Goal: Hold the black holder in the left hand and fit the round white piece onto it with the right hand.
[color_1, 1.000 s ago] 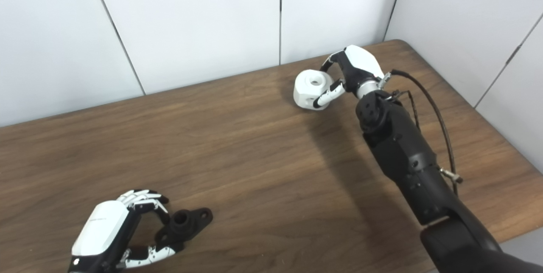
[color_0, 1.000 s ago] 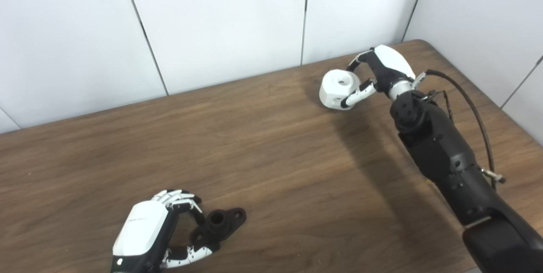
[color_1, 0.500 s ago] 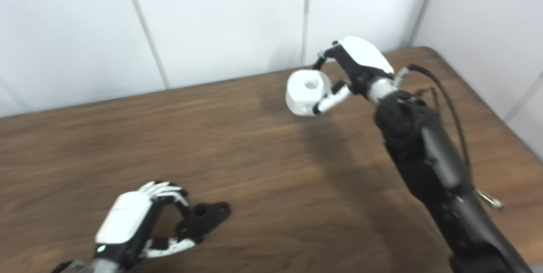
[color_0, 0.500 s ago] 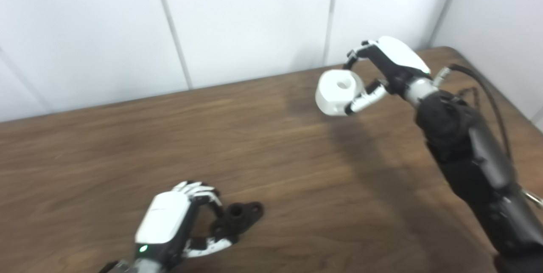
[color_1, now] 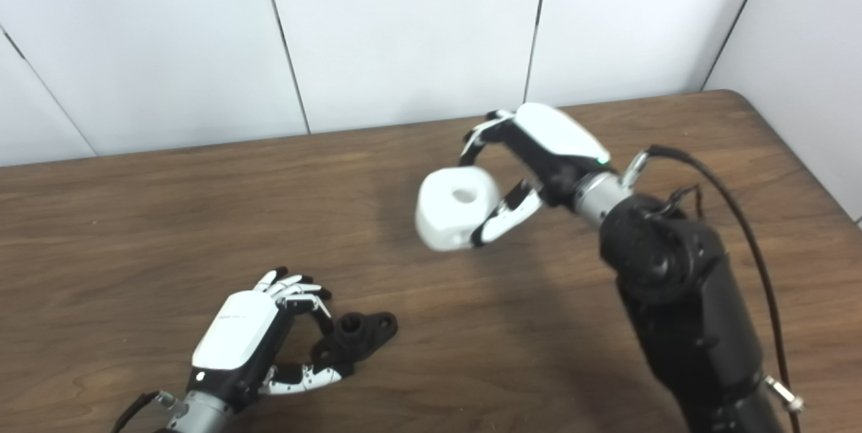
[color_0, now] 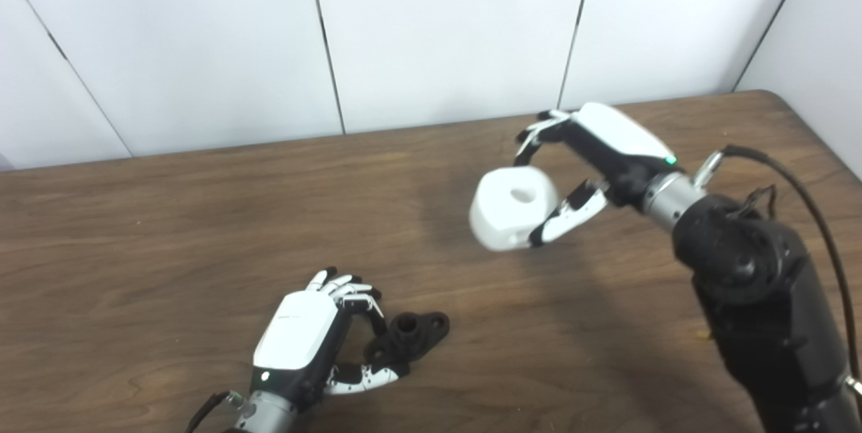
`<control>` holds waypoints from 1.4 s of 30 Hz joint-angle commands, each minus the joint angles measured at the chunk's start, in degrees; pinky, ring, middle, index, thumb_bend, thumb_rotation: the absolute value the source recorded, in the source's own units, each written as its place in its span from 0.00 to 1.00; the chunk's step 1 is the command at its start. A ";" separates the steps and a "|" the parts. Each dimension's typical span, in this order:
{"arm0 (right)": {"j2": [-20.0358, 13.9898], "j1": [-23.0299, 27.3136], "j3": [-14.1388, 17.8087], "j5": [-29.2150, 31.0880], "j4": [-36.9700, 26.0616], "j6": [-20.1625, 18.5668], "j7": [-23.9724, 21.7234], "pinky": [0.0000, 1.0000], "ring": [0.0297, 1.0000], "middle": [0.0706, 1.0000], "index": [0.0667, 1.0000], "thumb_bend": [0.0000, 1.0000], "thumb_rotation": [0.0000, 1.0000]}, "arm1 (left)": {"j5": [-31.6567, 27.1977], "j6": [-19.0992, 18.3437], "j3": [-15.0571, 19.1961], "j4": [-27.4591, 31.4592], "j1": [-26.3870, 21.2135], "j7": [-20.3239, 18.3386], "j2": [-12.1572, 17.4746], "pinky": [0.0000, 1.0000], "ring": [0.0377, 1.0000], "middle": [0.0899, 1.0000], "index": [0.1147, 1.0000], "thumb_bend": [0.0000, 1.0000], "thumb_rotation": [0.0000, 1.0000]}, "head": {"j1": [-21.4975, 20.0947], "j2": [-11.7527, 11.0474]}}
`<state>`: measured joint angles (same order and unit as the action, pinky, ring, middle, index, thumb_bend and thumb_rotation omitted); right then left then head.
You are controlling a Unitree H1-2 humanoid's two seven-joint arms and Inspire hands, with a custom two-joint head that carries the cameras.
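Fingers (color_0: pixel 535 140) and thumb of the right hand (color_0: pixel 592 150) pinch the round white piece (color_0: pixel 512 207) from both sides, holding it clear above the wooden worktop (color_0: pixel 168 217) — hole facing up. Near the front edge, the left hand (color_0: pixel 306 335) curls its fingers (color_0: pixel 353 291) around the black holder (color_0: pixel 407 337), which rests on the worktop — well apart from the white piece.

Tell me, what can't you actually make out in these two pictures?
- Whether the left hand truly grips the black holder: in both views thumb and fingertips are at the holder, but how firmly they press doesn't show.
- The underside of the round white piece, held by the right hand: it faces away.
- The right arm's upper part: cut off by the bottom edge.
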<state>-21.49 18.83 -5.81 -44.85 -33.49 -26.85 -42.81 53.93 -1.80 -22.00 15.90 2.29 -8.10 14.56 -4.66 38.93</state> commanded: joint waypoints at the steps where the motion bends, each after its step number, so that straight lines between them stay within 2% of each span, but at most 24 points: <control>1: -0.03 1.34 -0.28 -1.31 -2.63 0.01 -0.04 1.00 0.95 0.80 0.45 0.53 0.14 | 1.82 -0.58 -1.54 -1.68 0.11 -2.01 -0.28 0.98 0.86 0.75 0.42 0.52 0.05 | 0.25 0.16; 10: 3.26 0.15 -1.53 0.49 -5.22 0.13 -0.30 1.00 0.95 0.80 0.44 0.53 0.14 | 2.51 -2.78 -2.46 -1.32 -0.26 -2.96 -1.74 0.99 0.87 0.75 0.42 0.52 0.05 | 3.27 1.15; 16: 3.72 -0.72 -2.99 1.59 -5.74 0.67 0.33 1.00 0.96 0.81 0.44 0.53 0.14 | 3.08 -2.96 -3.07 -1.73 -0.50 -2.44 -2.41 0.99 0.87 0.76 0.42 0.52 0.05 | 4.97 2.15; 31: 5.15 -1.41 -7.84 1.39 -4.37 2.47 2.94 1.00 0.93 0.79 0.44 0.53 0.14 | 2.62 -3.09 -3.05 -2.28 -1.05 -1.90 -2.96 0.99 0.87 0.76 0.42 0.52 0.05 | 5.02 3.40; 42: 5.41 -2.60 -9.47 2.17 -3.80 2.82 4.15 1.00 0.95 0.80 0.44 0.53 0.14 | 2.57 -3.03 -3.11 -2.49 -1.30 -1.90 -3.17 0.99 0.87 0.76 0.42 0.52 0.05 | 5.10 3.70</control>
<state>-16.57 14.54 -15.47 -43.06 -36.58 -25.74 -40.43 55.82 -4.80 -23.88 14.92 1.01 -8.45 11.55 0.35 42.45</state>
